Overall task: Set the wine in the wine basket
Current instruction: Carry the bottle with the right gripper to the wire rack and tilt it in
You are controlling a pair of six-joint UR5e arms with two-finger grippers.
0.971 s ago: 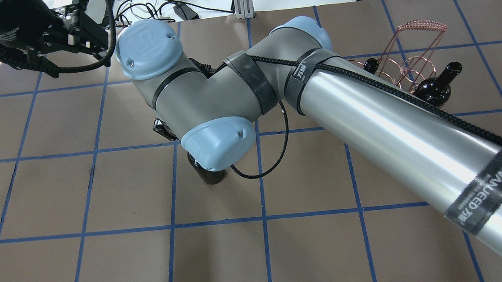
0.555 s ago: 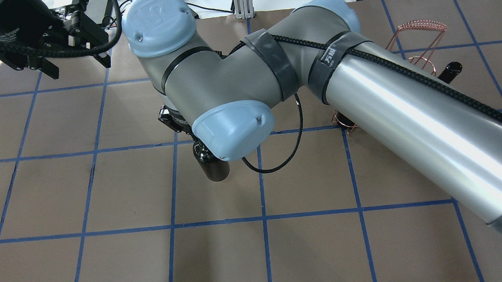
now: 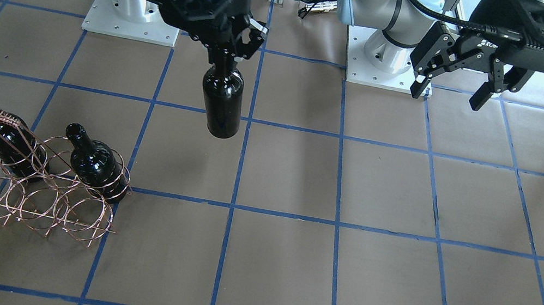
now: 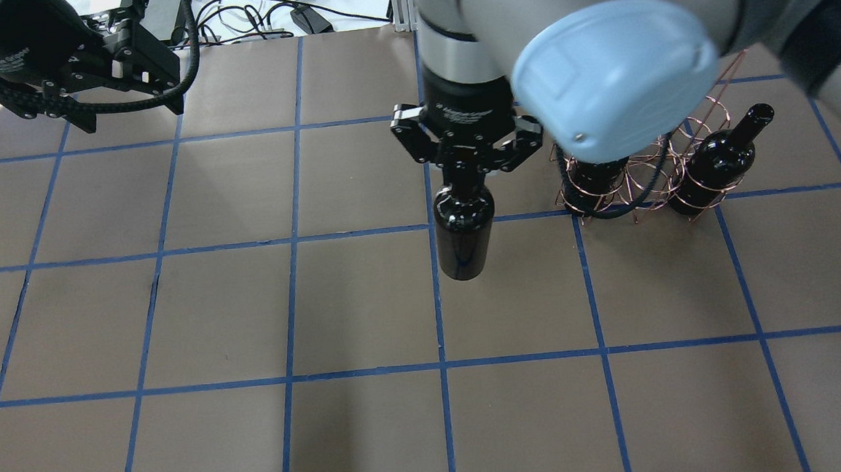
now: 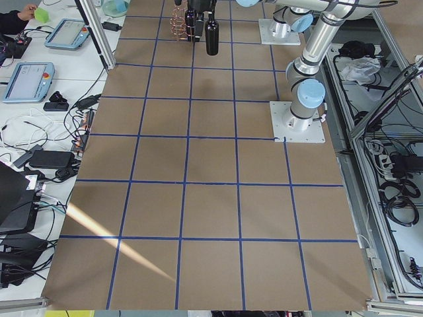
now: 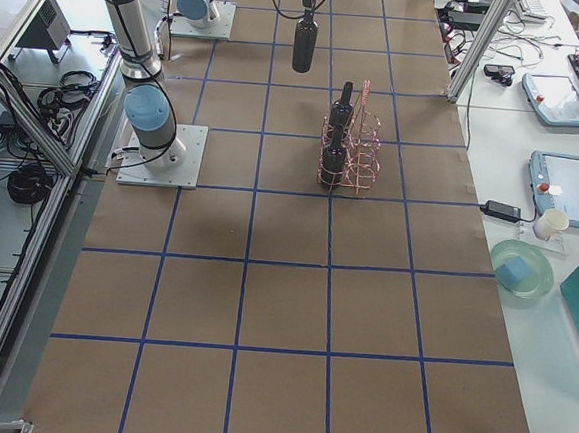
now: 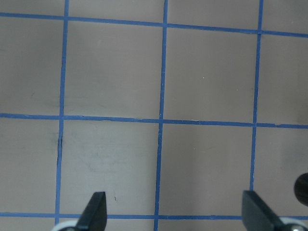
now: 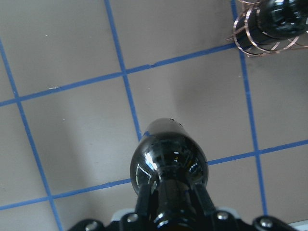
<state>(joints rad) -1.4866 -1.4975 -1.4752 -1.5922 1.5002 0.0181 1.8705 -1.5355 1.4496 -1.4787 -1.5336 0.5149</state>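
My right gripper [image 4: 463, 162] is shut on the neck of a glossy black wine bottle [image 4: 464, 240], which hangs upright above the table; the gripper [image 3: 224, 52] and the bottle [image 3: 223, 100] also show from the front. The right wrist view looks down the bottle [image 8: 168, 161]. The copper wire wine basket [image 4: 647, 182] stands to the right of the held bottle, apart from it. It holds two more black bottles [image 3: 4, 141] [image 3: 94, 162], and the middle of the basket [image 3: 35, 198] shows no bottle. My left gripper [image 4: 129, 109] is open and empty at the far left, with its fingertips [image 7: 95, 208] over bare table.
The arms' base plates [image 3: 132, 13] [image 3: 393, 70] sit on the robot's side of the table. Cables [image 4: 254, 16] lie beyond the far edge. Side tables hold tablets [image 6: 573, 189] and a bowl [image 6: 521, 267]. The brown gridded table [image 4: 373, 414] fills the middle and front.
My right arm has swung right toward the basket, carrying the bottle with it. The arm now covers less of the basket. The left gripper has barely moved.
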